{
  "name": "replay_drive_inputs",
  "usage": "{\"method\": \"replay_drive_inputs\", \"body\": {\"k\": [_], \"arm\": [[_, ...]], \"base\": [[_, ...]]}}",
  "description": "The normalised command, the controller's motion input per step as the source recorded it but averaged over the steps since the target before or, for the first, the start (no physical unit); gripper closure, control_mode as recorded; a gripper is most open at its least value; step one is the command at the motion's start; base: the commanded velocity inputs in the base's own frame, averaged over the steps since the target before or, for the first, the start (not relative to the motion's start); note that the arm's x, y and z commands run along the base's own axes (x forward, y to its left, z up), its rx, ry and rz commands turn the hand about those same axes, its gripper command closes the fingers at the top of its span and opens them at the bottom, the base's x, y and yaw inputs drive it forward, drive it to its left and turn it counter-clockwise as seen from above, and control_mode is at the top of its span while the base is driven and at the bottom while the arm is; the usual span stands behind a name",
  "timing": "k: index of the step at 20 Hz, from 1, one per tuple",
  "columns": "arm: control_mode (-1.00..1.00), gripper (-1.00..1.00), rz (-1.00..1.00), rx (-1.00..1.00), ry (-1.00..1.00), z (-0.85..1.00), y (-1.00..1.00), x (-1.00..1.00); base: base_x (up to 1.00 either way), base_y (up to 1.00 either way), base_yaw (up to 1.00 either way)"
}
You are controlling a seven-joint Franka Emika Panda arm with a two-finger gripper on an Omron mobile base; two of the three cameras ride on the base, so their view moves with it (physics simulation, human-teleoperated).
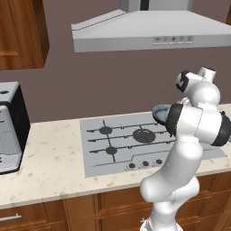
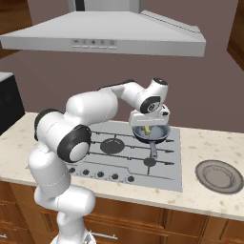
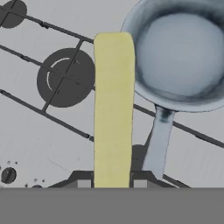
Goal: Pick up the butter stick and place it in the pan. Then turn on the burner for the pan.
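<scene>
My gripper (image 3: 112,180) is shut on the butter stick (image 3: 113,109), a pale yellow oblong that reaches away from the finger tips. In the hand view the stick hangs above the cooktop, just beside the left rim of the pan (image 3: 183,52). The pan is round, with a dark rim and a blue-grey inside, and its handle points toward the stove front. From the right base view the gripper (image 2: 148,125) hovers low over the pan (image 2: 160,134) on the back right burner, with the butter stick (image 2: 147,129) showing yellow under the hand. My arm hides most of the pan (image 1: 161,113) in the left base view.
The grey cooktop (image 2: 119,155) has several burner grates and a row of knobs (image 2: 100,175) along its front edge. A grey plate (image 2: 220,175) lies on the counter to the right. A dark appliance (image 1: 9,131) stands at the far left. A range hood (image 2: 105,33) hangs overhead.
</scene>
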Motion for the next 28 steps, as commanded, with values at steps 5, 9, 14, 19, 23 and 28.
{"method": "replay_drive_inputs", "body": {"k": [5,9,14,19,23,28], "arm": [[-1.0,1.0,-0.11,0.0,0.0,-0.03,0.04,0.28],[-1.0,1.0,-0.07,0.0,0.03,-0.28,0.14,0.29],[-1.0,1.0,-0.07,0.0,0.03,-0.43,0.09,0.29],[-1.0,1.0,-0.05,0.0,0.0,-0.24,0.0,0.35],[-1.0,1.0,-0.03,0.0,0.0,-0.24,0.0,0.39],[-1.0,1.0,-0.05,0.0,0.0,-0.18,-0.03,0.3]], "base": [[0.0,0.0,0.0],[0.0,0.0,0.0],[0.0,0.0,0.0],[0.0,0.0,0.0],[0.0,0.0,0.0],[0.0,0.0,0.0]]}}
